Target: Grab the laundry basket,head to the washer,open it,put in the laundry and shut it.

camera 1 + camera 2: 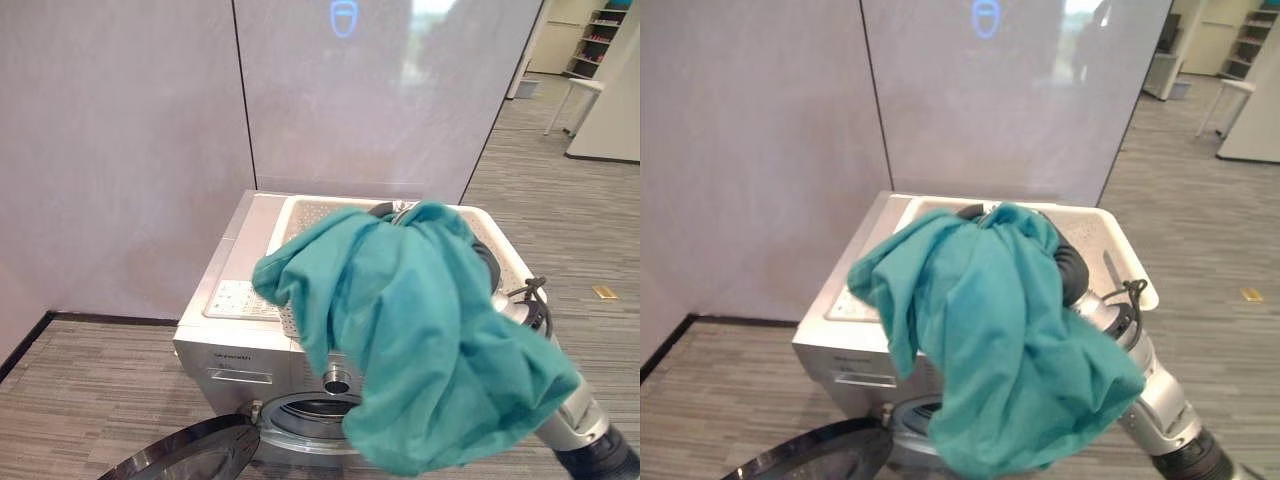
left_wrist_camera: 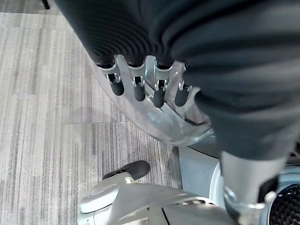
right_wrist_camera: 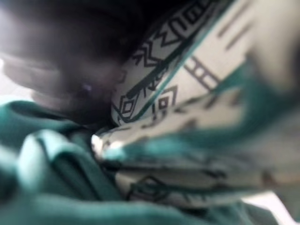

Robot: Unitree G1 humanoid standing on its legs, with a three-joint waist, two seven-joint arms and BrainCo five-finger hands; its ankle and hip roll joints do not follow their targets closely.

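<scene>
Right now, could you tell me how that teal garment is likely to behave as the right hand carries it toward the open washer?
The teal garment looks floppy: it drapes in deep folds over the right arm. It probably weighs little, hanging loosely without pulling taut. Its trailing lower edge hangs near the washer opening and could snag on the open door.

Both head eyes look down on the washer [image 1: 300, 330]; each wrist camera sits very close, the left facing the floor [image 2: 47, 117].
</scene>
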